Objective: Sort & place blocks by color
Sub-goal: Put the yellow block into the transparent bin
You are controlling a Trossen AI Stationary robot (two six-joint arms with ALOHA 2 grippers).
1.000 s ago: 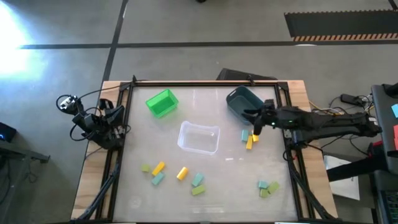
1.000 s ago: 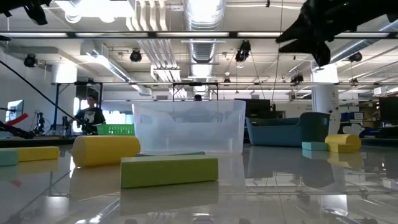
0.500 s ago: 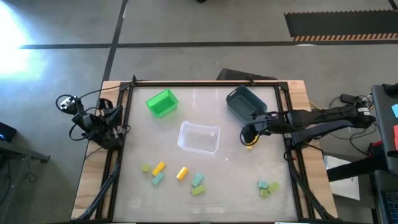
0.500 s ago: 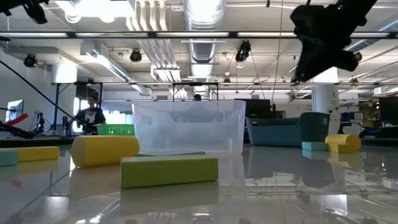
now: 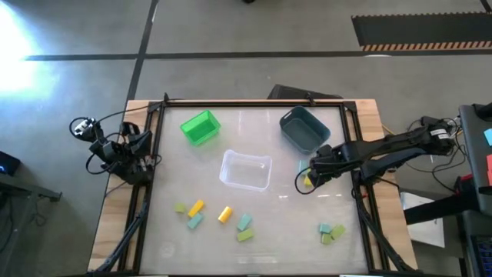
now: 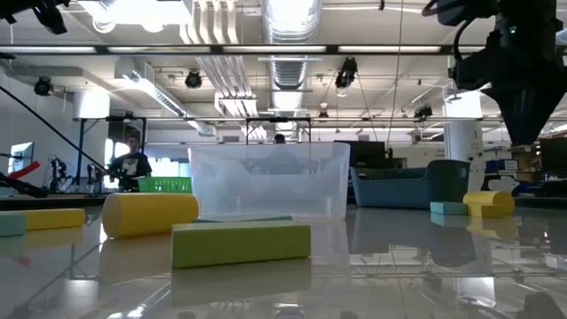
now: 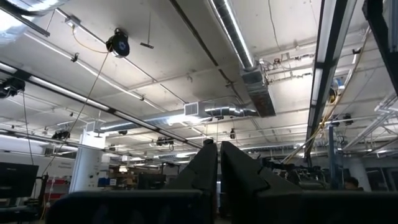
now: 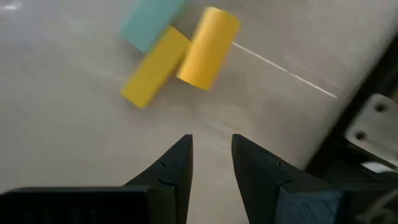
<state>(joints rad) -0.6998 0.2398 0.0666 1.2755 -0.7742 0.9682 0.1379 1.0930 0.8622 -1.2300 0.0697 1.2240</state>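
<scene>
At the right side of the glossy bench [image 5: 254, 115], the right end effector [image 5: 307, 174] has swung from beside the dark blue-grey plastic bin [image 5: 304, 128] towards the near edge over the last second. It now hangs over a small cluster of blocks: a yellow cylindrical block [image 8: 208, 48], a yellow rectangular block [image 8: 154, 74] touching it, and a pale teal block [image 8: 149, 23] against the rectangular one only. Its fingers stand a little apart and hold nothing. I judge that a yellow piece is the next pick and that no grasp has begun.

The left end effector [image 7: 217, 168] is parked off the bench's left edge, its fingers pressed together and pointing at the ceiling.

All three bins look empty from above, so sorting seems barely started.

- Bins: three: bright green basket [image 5: 200, 127], clear plastic tub [image 5: 246, 170], dark blue-grey bin.
- Blocks under the right arm: three, two yellow and one teal.
- Near-left group [image 5: 189, 212]: three, one each of light green, yellow and teal.
- Near-centre: one lone yellow block [image 5: 224, 215], plus a teal and green pair [image 5: 244, 228].
- Near-right cluster [image 5: 331, 231]: about three, teal and green; the exact count is unclear.
</scene>
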